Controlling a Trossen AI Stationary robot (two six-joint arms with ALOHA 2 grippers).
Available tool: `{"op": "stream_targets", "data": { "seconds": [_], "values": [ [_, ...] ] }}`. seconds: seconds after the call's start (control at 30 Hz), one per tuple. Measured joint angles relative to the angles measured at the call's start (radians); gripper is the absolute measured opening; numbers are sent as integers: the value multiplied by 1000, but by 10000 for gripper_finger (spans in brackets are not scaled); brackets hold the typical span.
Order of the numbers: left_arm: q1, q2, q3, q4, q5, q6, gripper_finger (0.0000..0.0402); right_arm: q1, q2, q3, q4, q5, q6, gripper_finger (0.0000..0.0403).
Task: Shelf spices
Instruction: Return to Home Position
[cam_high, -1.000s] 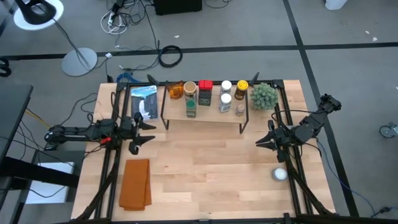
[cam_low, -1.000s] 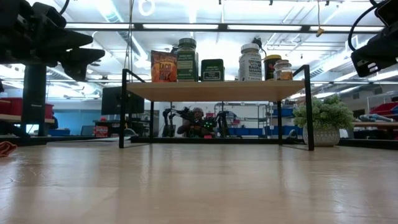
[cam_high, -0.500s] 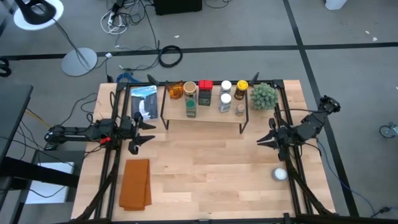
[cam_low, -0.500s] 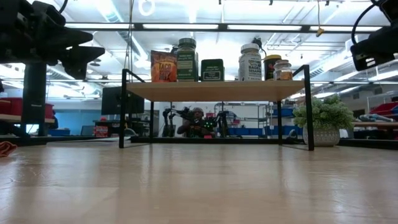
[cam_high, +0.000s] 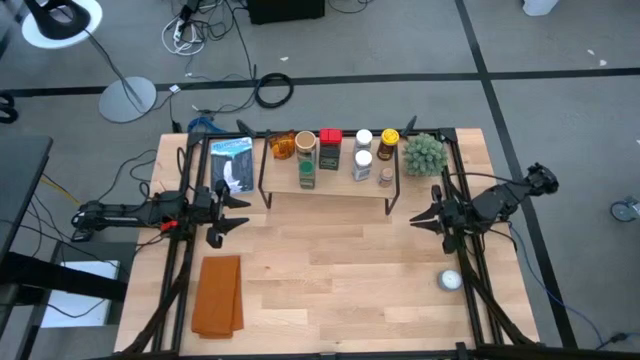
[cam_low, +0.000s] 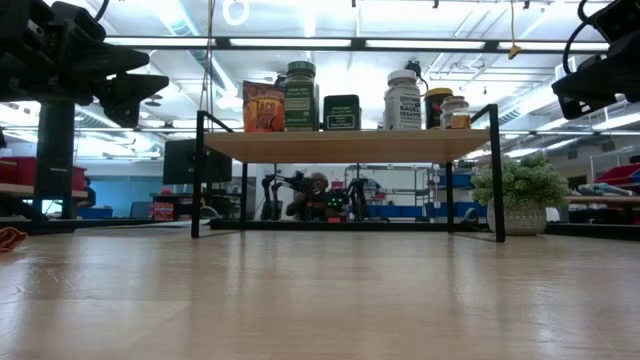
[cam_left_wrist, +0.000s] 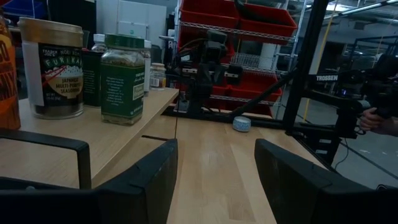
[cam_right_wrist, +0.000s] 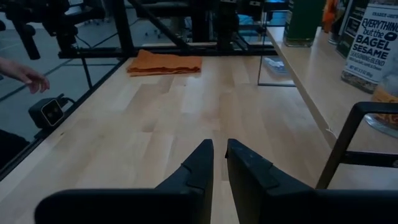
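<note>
The shelf (cam_high: 330, 185) stands at the table's far middle on thin black legs. Several spices stand upright on its board: a red tin (cam_high: 329, 148), a green-lidded jar (cam_left_wrist: 122, 78), a white-capped jar (cam_low: 403, 100) and others. My left gripper (cam_high: 243, 212) hovers open near the table's left edge, level, pointing right along the shelf's near side (cam_left_wrist: 214, 162). My right gripper (cam_high: 415, 220) hovers shut at the table's right side, pointing left, with nothing between its fingers (cam_right_wrist: 219, 152). Both are clear of the shelf.
A spiky green plant (cam_high: 423, 153) sits right of the shelf. A white dome (cam_high: 450, 281) lies near the right edge, an orange cloth (cam_high: 218, 295) at the near left, and a blue-white packet (cam_high: 232, 163) left of the shelf. A person's hand (cam_right_wrist: 25, 74) shows beyond the table.
My right arm has swung a little. Its gripper, which slanted toward the near left, now points more squarely at the table's left edge. It stays shut and has nothing in it.
</note>
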Motion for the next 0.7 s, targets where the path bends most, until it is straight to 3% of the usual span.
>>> {"op": "stream_targets", "data": {
  "seconds": [0.7],
  "values": [
    [0,0,0,-1,0,0,219,-248,0,-3,34,-168,-67,48]
  ]
}}
